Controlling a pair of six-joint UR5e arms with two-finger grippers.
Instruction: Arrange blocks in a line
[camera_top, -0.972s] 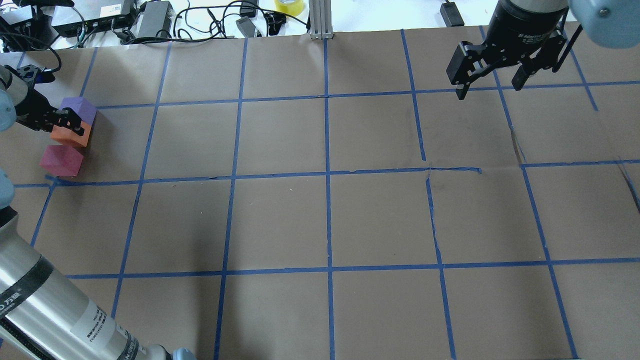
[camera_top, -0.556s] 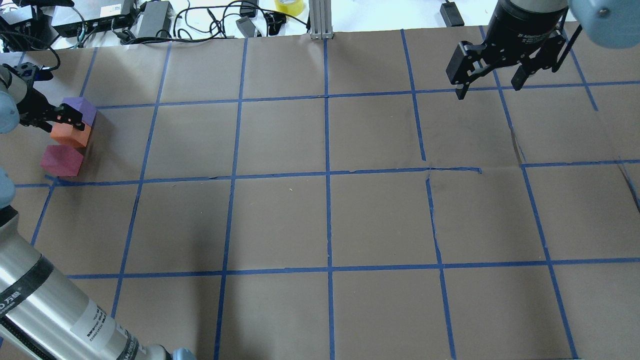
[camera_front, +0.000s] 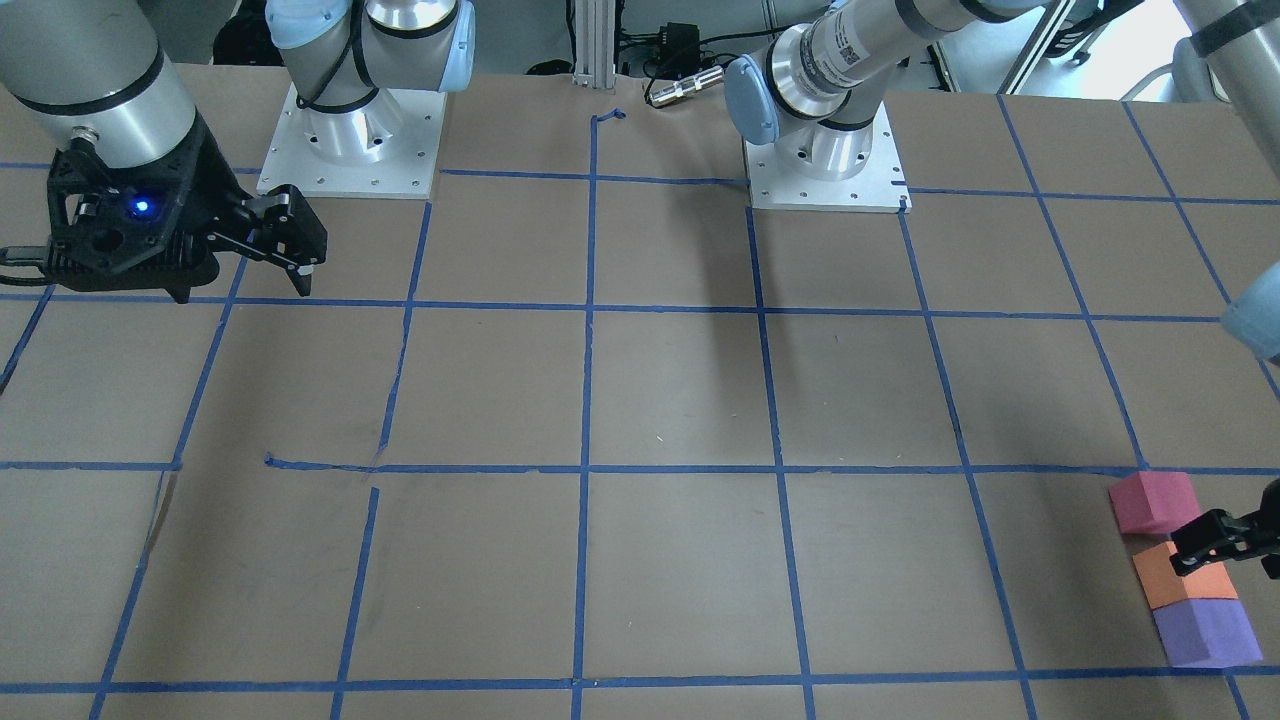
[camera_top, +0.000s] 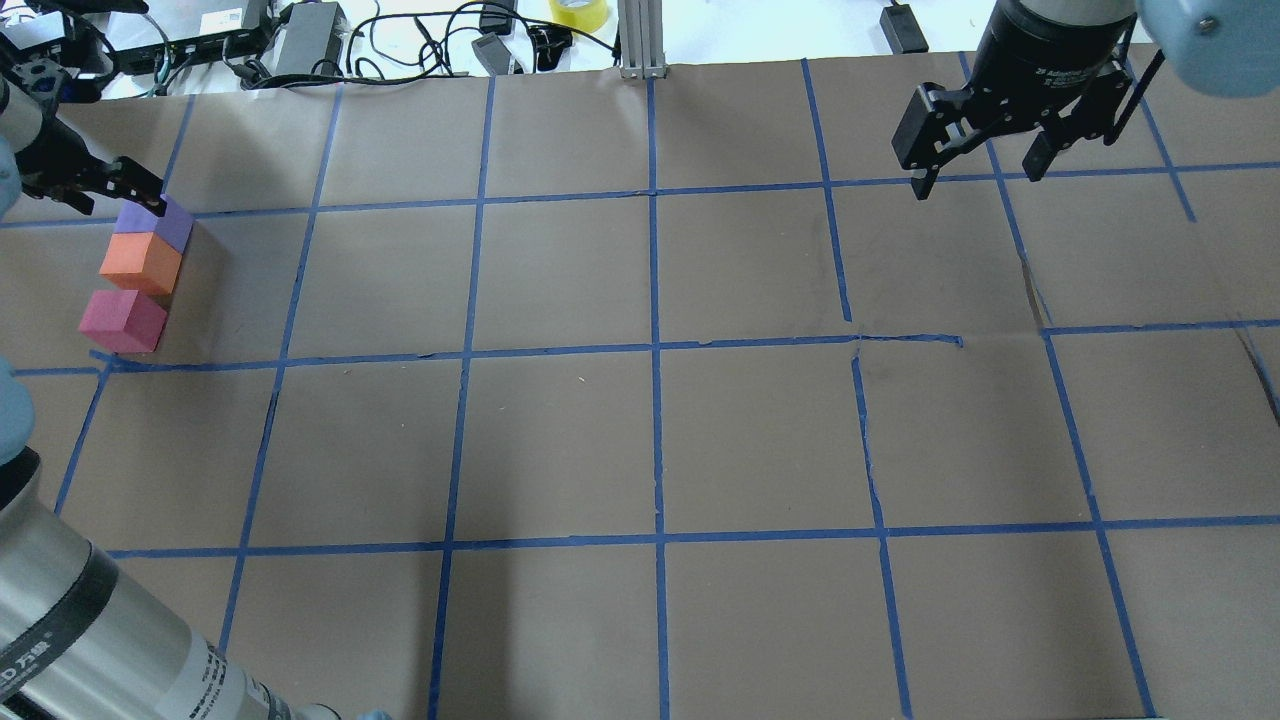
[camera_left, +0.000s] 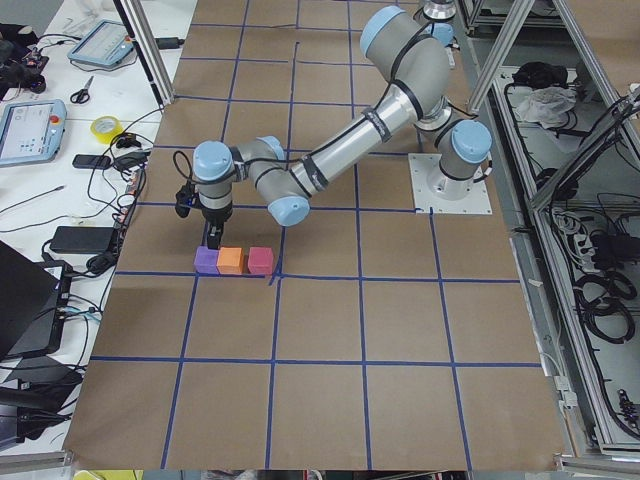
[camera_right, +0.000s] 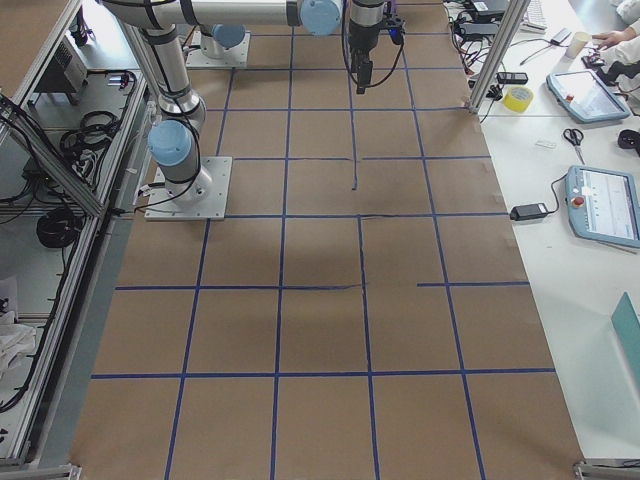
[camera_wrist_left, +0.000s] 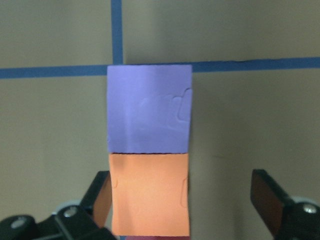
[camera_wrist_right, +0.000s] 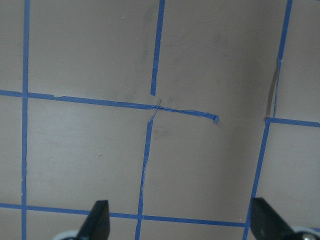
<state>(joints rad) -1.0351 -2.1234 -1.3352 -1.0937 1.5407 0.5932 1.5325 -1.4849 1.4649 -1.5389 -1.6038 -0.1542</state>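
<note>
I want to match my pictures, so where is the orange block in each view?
Front-facing: orange block, lower right.
Overhead: left edge.
Exterior left: left of centre.
Exterior right: not in it.
Left wrist: bottom centre.
Right wrist: not in it.
Landmark: the purple block touches it.

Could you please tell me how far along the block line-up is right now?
Done: the purple block, orange block and pink block sit in one row, purple and orange touching. In hand: nothing; the left tool hovers open over the orange block, the right tool is open, far off. Left: probably just withdrawing.
</note>
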